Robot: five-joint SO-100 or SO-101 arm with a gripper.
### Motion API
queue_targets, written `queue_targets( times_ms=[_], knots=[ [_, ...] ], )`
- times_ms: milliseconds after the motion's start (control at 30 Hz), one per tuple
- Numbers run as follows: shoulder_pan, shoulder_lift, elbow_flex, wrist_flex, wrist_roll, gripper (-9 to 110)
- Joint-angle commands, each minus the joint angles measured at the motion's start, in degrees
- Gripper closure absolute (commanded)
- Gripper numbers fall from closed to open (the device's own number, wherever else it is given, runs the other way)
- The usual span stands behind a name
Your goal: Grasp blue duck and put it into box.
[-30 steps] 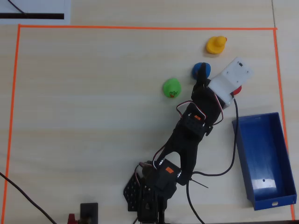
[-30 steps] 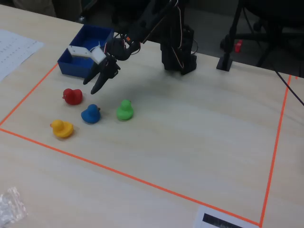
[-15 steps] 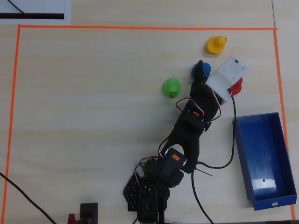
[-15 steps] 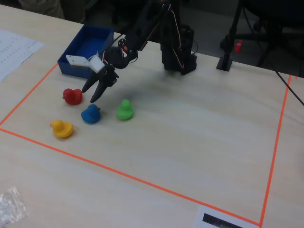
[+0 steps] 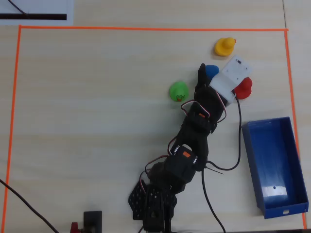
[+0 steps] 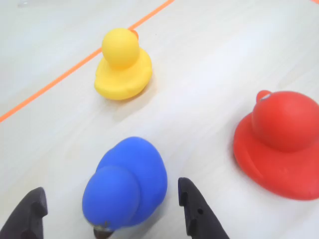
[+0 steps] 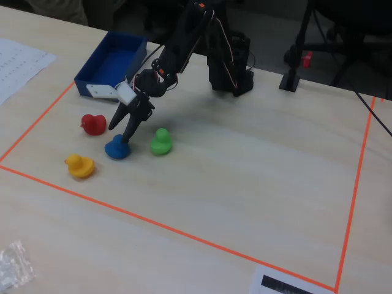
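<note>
The blue duck (image 6: 130,181) sits on the table between my two dark fingers, beak toward the camera; the fingers stand apart on either side and do not touch it. It also shows in the overhead view (image 5: 212,71) and the fixed view (image 7: 116,148). My gripper (image 6: 112,206) is open, lowered around the duck; it also shows in the overhead view (image 5: 206,76) and the fixed view (image 7: 121,136). The box (image 5: 259,160) is a long blue tray at the right in the overhead view, empty, and stands at the back left in the fixed view (image 7: 98,77).
A red duck (image 6: 281,144) sits close to the right of the blue one, a yellow duck (image 6: 122,65) beyond it near the orange tape line (image 6: 75,71). A green duck (image 5: 178,91) lies left of the arm. Cables trail beside the arm base (image 5: 160,199).
</note>
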State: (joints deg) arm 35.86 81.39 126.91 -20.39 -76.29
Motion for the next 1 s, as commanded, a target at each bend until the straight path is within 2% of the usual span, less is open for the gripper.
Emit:
queue_targets(
  times_ms=[0,800,833,867,900,967],
  knots=[
    [-0.7,-0.4,-3.8,-1.8,-0.4,66],
    [-1.8,-10.9,-10.0,-2.5,-1.1,68],
    [-1.8,-11.2,-10.1,-2.5,-1.1,71],
    [-1.8,-11.4,-10.1,-2.5,-1.2,81],
    [-1.8,-11.5,-9.8,-2.5,-1.2,98],
    [-1.8,-11.3,-9.3,-2.4,-1.2,101]
  ],
)
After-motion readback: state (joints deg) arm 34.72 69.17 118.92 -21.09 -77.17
